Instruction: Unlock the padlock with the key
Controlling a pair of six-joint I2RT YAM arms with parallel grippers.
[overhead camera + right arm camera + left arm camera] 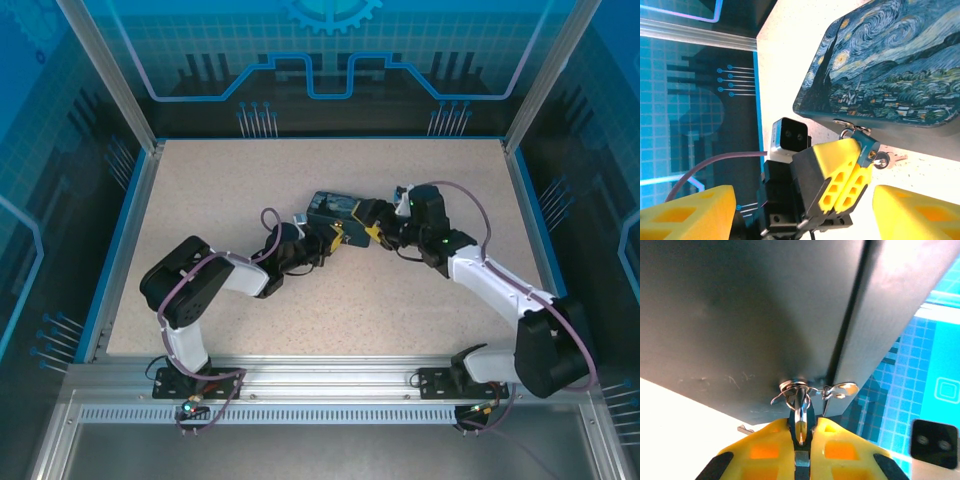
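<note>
Seen from the right wrist, the padlock [867, 150] is partly hidden by the left gripper's fingers [836, 176], and the key [885, 160] is too small to read. The painted box [880, 65] runs off the right edge.

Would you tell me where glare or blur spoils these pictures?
Left wrist: the table is blown out white, the left gripper is soft up close, the box side dim. Right wrist: the table glares too, yet the box print and padlock look sharp. Top external: evenly lit, without glare.
</note>
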